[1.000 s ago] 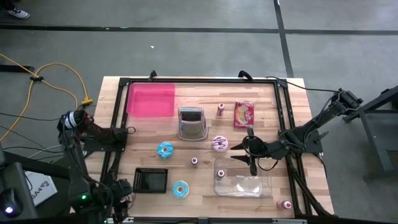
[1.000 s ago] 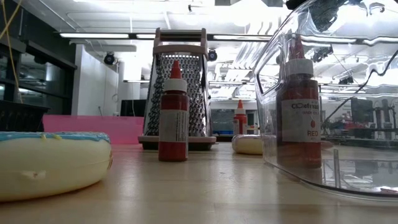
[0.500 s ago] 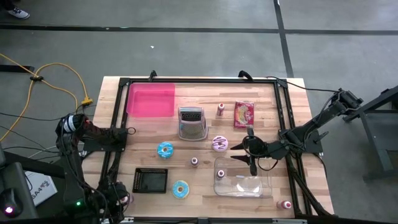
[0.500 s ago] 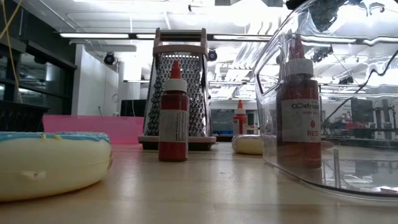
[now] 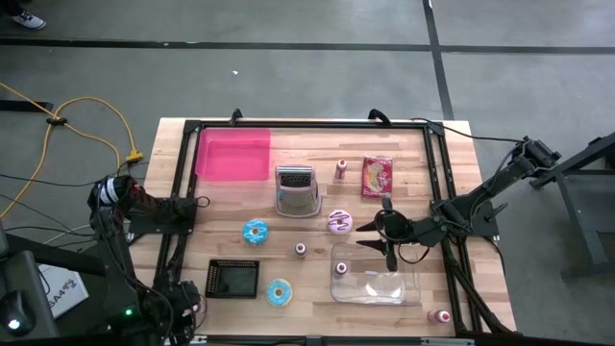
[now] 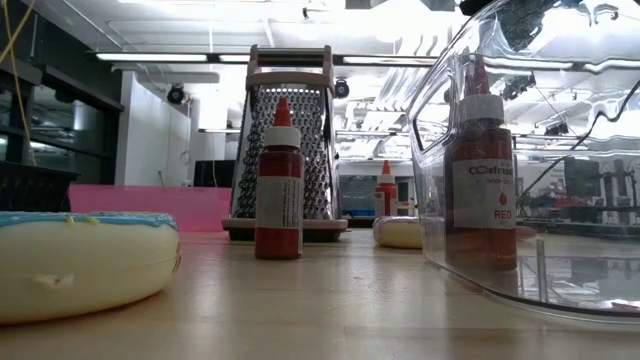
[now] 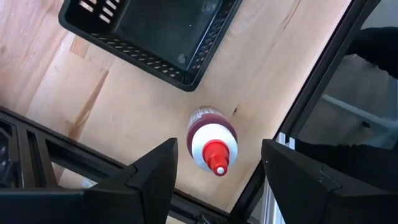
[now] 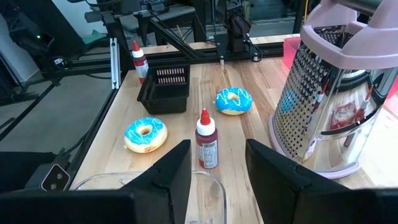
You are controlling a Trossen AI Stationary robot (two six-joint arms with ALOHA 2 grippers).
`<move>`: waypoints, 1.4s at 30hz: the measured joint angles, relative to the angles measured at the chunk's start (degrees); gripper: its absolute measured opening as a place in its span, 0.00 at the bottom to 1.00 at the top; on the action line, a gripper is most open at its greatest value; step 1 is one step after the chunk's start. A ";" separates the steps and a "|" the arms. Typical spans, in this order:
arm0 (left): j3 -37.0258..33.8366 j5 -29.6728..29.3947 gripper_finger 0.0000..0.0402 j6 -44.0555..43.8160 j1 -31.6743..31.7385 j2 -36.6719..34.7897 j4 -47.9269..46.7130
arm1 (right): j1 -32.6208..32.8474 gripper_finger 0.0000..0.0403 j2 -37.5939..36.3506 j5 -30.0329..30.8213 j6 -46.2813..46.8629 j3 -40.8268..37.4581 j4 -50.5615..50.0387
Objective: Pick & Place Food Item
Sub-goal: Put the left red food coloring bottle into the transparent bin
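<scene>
A pink-iced donut (image 5: pixel 340 222) lies mid-table, just left of my right gripper (image 5: pixel 369 234), which hovers open and holds nothing. In the right wrist view that gripper (image 8: pixel 217 186) looks over a red bottle (image 8: pixel 207 140) and two blue-iced donuts (image 8: pixel 145 134) (image 8: pixel 234 101). From above, one blue donut (image 5: pixel 255 232) lies left of centre and the other (image 5: pixel 280 293) near the front edge. A red food packet (image 5: pixel 378 177) lies at the back right. My left gripper (image 7: pixel 217 186) is open above a red bottle (image 7: pixel 212 140) at the front left corner.
A metal grater (image 5: pixel 297 188) stands mid-table, a pink tray (image 5: pixel 233 154) at the back left, a black basket (image 5: pixel 234 279) front left. A clear container (image 5: pixel 375 274) sits under the right gripper. Small red bottles (image 5: pixel 341 169) (image 5: pixel 300 250) (image 5: pixel 442 315) are scattered about. A black frame (image 5: pixel 434 173) rings the table.
The left arm shifts slightly at the front left corner. The right arm and all objects stay where they were.
</scene>
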 joint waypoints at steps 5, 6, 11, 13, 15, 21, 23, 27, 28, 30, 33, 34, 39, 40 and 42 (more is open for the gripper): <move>0.00 0.86 0.56 -0.22 0.01 0.00 0.02 | 0.00 0.35 0.00 0.00 -0.01 0.00 0.00; 0.00 1.03 0.56 -0.24 0.05 0.00 0.02 | 0.01 0.35 0.00 -0.01 -0.01 0.00 0.00; 0.00 1.51 0.56 -0.05 0.77 0.00 0.02 | 0.02 0.35 0.00 0.00 -0.01 0.00 0.00; 0.00 1.58 0.56 0.26 1.13 0.00 0.02 | 0.02 0.35 0.00 -0.01 -0.01 0.00 0.00; 0.00 2.12 0.56 0.47 1.38 0.00 0.00 | 0.02 0.35 0.00 0.00 -0.02 0.00 0.00; 0.00 2.57 0.56 1.26 1.78 1.04 0.03 | 0.01 0.35 -0.01 -0.01 -0.02 0.00 0.00; 0.00 2.64 0.56 1.53 1.80 1.45 0.34 | 0.00 0.35 0.00 0.00 -0.01 0.00 0.00; 0.00 2.82 0.56 1.48 1.78 1.62 0.48 | 0.02 0.35 0.00 -0.01 0.00 0.00 0.00; 0.00 2.88 0.56 1.48 1.79 1.67 0.46 | 0.00 0.35 0.00 0.00 -0.02 0.00 0.00; 0.00 3.40 0.56 1.46 1.78 2.04 0.46 | 0.02 0.35 0.00 0.00 -0.02 0.00 -0.02; 0.00 3.65 0.56 1.67 1.78 2.90 0.48 | 0.02 0.35 0.00 -0.02 -0.01 0.00 -0.02; 0.00 3.67 0.56 1.72 1.78 3.16 0.49 | 0.01 0.35 -0.01 0.00 -0.02 0.00 -0.01; 0.00 3.89 0.56 1.68 1.78 4.09 0.63 | 0.00 0.35 0.00 -0.02 0.00 0.00 0.00; 0.00 4.02 0.56 1.68 1.78 4.30 0.66 | 0.00 0.35 0.00 -0.02 0.00 0.00 -0.02; 0.00 4.25 0.56 1.66 1.78 4.71 0.68 | 0.02 0.35 0.00 0.00 -0.01 0.00 0.00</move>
